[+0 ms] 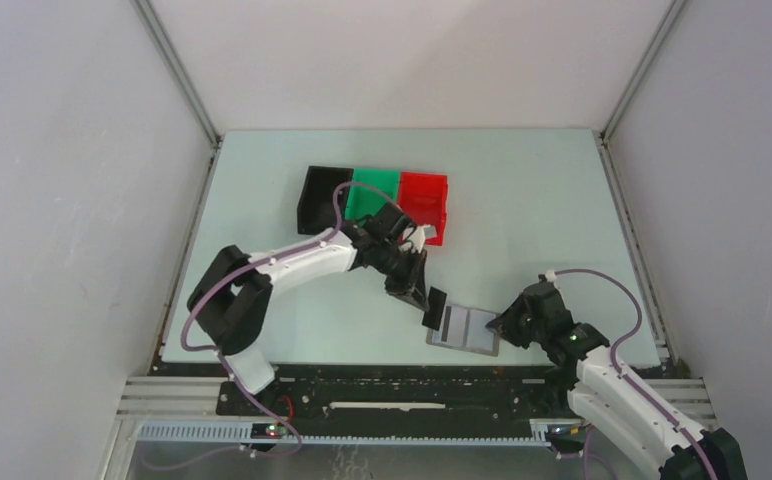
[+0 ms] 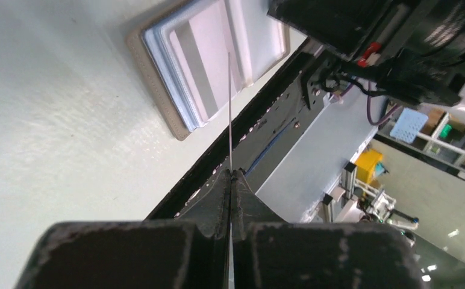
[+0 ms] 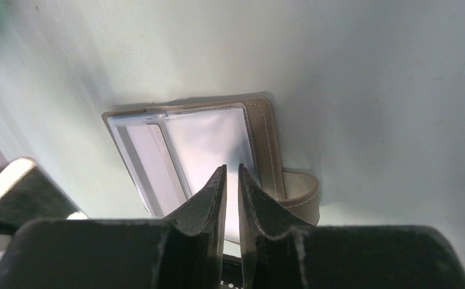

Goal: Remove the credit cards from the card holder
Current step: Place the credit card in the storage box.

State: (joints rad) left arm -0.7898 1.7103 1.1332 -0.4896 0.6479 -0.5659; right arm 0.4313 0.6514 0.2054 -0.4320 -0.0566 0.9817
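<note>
The card holder lies open on the table near the front edge, taupe outside with pale clear pockets; its closing tab curls at the right. My left gripper hovers just left of it, shut on a credit card that looks dark from above. In the left wrist view that credit card is a thin edge-on line running out of the closed left gripper over the card holder. My right gripper stands on the holder's right half, jaws a narrow slit apart, nothing between them. It is at the holder's right edge.
A black bin, a green bin and a red bin stand in a row behind the left arm. The table's front rail runs just below the card holder. White walls close off both sides.
</note>
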